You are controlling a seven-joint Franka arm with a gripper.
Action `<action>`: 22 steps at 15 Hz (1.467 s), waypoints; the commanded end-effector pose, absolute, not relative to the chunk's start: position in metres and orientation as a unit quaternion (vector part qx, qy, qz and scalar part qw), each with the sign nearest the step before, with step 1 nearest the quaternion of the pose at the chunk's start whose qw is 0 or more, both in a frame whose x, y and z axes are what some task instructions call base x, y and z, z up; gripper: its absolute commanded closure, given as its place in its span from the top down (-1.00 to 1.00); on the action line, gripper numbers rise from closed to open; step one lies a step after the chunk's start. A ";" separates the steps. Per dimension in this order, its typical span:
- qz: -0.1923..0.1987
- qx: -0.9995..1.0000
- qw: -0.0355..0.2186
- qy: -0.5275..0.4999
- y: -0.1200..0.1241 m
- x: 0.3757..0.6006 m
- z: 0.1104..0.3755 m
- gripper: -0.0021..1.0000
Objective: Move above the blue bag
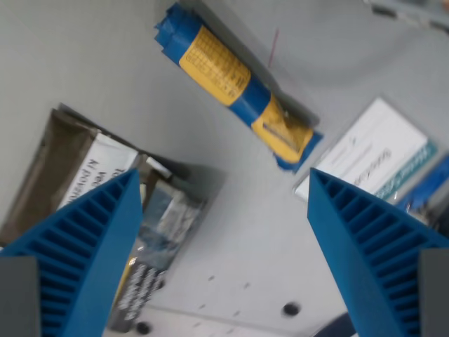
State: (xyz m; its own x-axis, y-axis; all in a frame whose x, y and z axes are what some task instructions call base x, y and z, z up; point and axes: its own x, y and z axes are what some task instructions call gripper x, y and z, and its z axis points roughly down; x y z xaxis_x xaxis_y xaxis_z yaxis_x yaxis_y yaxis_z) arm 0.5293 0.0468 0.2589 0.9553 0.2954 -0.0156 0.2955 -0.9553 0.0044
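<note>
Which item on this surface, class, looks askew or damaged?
Nothing looks damaged or spilled. The blue bag, rolled with a yellow label, lies diagonally, and so do the brown packet and white card. That tilt may just be the wrist camera's angle.

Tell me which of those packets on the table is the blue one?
The rolled blue bag with yellow labels, lying diagonally at top centre; the brownish packet and white box aren't blue-wrapped.

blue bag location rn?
In the wrist view the blue bag lies diagonally at upper centre on the grey table, beyond the open gripper, with a white card to the wrist view's right.
</note>
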 end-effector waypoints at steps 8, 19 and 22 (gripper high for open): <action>0.040 0.905 0.032 0.423 0.047 0.537 0.212 1.00; 0.035 0.893 0.036 0.448 0.044 0.547 0.171 1.00; 0.036 0.898 0.034 0.437 0.043 0.548 0.167 1.00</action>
